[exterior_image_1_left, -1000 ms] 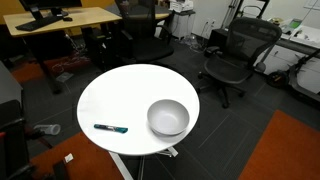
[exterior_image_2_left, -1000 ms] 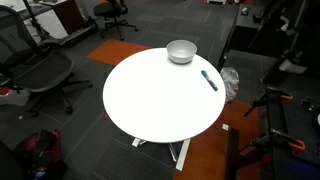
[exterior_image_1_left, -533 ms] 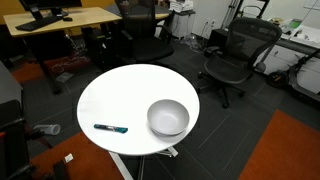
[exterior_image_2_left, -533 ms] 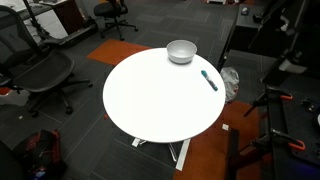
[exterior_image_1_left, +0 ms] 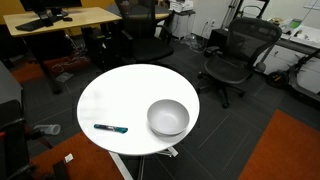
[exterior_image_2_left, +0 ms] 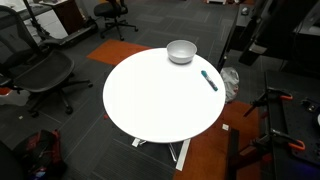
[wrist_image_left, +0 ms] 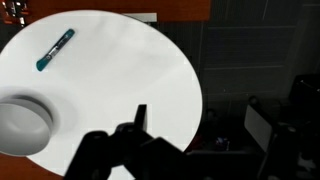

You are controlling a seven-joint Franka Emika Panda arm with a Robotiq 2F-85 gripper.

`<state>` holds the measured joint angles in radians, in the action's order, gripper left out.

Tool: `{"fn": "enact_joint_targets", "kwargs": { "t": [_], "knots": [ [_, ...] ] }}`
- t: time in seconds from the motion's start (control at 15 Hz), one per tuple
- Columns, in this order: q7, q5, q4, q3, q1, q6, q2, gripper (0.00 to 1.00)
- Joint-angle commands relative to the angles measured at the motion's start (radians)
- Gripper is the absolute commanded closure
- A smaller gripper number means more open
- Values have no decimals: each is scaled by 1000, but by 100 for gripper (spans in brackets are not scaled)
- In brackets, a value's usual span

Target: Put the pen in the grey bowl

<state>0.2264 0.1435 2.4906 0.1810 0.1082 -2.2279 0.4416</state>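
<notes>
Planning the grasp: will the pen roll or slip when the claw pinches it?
Probably rolls if nudged sideways: the pen looks thin and round, lying flat on the smooth table. Likely stiff and light, so it should lift without sagging. Thin body leaves little grip margin.

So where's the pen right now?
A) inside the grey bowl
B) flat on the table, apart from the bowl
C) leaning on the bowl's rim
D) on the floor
B: the pen lies flat on the table, with bare tabletop between it and the grey bowl.
</notes>
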Motion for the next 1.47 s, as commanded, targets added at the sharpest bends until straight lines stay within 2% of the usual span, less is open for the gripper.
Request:
{"fn": "enact_joint_targets", "kwargs": {
  "t": [0.0, 0.27, 0.87, 1.4],
  "knots": [
    [102, -51, 57, -5, -58, -51, 36, 0],
    [199, -95, 93, -16, -125, -65, 39, 0],
    [318, -172, 155, -60, -264, -154, -10, 0],
    [437, -197, 214, -80, -333, -253, -101, 0]
  ]
}}
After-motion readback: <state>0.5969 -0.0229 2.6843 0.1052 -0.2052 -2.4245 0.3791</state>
